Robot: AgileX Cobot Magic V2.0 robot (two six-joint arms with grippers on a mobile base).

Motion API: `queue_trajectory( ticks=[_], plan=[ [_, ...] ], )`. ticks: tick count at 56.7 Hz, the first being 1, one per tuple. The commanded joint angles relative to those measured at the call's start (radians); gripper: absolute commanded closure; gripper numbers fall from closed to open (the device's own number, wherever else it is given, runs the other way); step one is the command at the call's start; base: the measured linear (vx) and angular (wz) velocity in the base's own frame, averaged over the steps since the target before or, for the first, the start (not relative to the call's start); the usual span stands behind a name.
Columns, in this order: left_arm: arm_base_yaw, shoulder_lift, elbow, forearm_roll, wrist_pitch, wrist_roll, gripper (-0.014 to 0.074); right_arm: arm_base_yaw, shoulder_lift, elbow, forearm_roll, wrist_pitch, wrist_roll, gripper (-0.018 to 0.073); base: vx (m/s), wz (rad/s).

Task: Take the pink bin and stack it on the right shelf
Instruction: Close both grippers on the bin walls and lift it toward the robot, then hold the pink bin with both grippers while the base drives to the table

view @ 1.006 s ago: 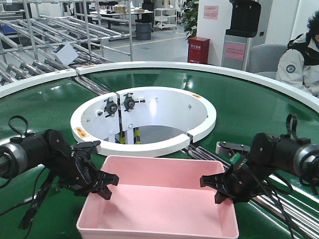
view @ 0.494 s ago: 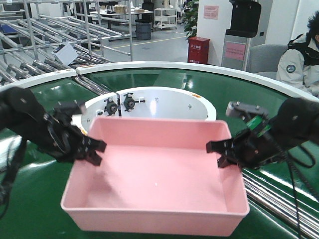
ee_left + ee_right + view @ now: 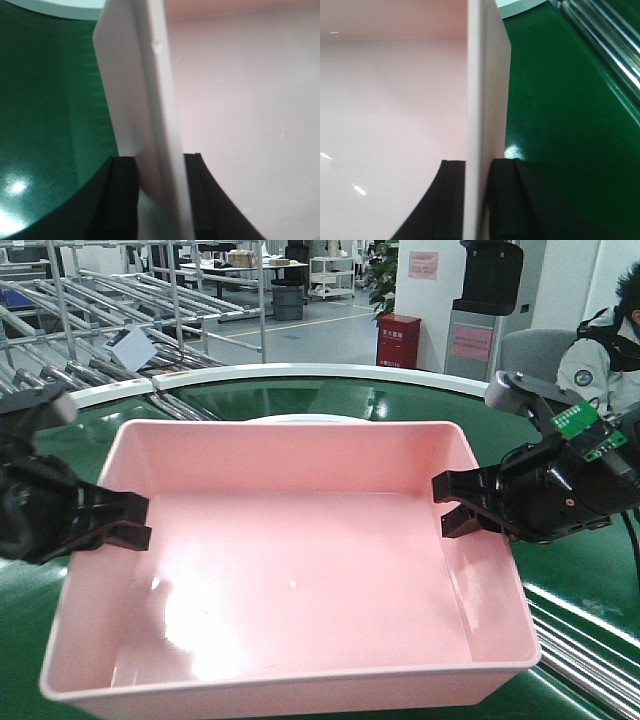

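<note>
The pink bin (image 3: 300, 580) is held up above the green conveyor table, filling the middle of the front view. My left gripper (image 3: 128, 522) is shut on its left wall; in the left wrist view the gripper (image 3: 160, 200) has the pale wall (image 3: 145, 100) between its two black fingers. My right gripper (image 3: 458, 502) is shut on the right wall; in the right wrist view the gripper (image 3: 477, 200) clamps the bin's wall (image 3: 485, 90). The right shelf with the dark top is still in view.
The round green conveyor table (image 3: 590, 570) with its white rim (image 3: 300, 370) lies under the bin. Steel roller rails (image 3: 590, 650) run at the lower right. A seated person (image 3: 605, 350) is at the far right, metal racks (image 3: 110, 300) at the back left.
Both grippers have lifted the pink bin off the green table and brought it up towards the camera. It now hides the white centre ring.
</note>
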Motion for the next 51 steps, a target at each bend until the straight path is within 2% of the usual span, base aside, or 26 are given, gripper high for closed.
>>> queue_trajectory(
  ticks=[1,12,51],
  plan=[
    [0.002,-0.118,0.035,-0.015,-0.158,0.019,0.0603,-0.016,-0.046,-0.035,0.005,-0.073,-0.005,0.0568,0.00,0.00],
    [0.002,-0.180,0.057,0.000,-0.192,0.022,0.0601,-0.016,-0.046,-0.032,0.013,-0.069,-0.005,0.0568,0.00,0.00],
    [0.002,-0.176,0.057,0.000,-0.195,0.022,0.0601,-0.016,-0.046,-0.032,0.013,-0.070,-0.005,0.0568,0.00,0.00]
  ],
)
